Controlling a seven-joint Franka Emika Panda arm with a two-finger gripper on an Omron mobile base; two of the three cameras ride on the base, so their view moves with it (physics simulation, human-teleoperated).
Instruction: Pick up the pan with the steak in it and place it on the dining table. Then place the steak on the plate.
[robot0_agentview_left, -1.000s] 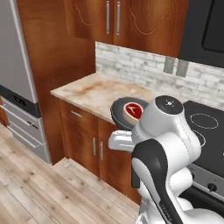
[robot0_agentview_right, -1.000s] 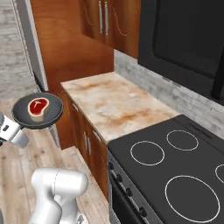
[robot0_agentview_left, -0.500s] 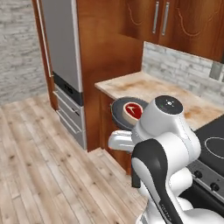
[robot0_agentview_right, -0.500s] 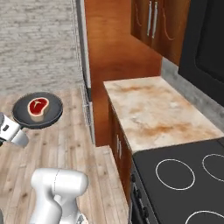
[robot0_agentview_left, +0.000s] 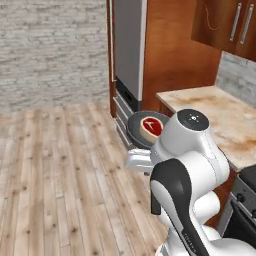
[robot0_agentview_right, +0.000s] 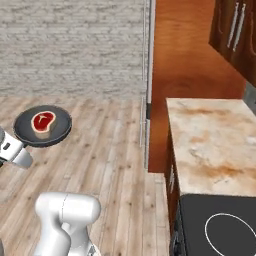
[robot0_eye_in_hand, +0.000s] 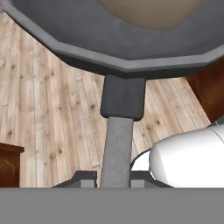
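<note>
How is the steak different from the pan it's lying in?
The steak is red with a pale edge; the pan is black. The steak is small and lumpy in outline, while the pan is round and much wider, with a long handle that the claw is shut on. The steak just lies loose inside, and the pan is the one being gripped. Both are up in the air above the wooden floor, carried together.

Pan handle and near rim behind the arm
</note>
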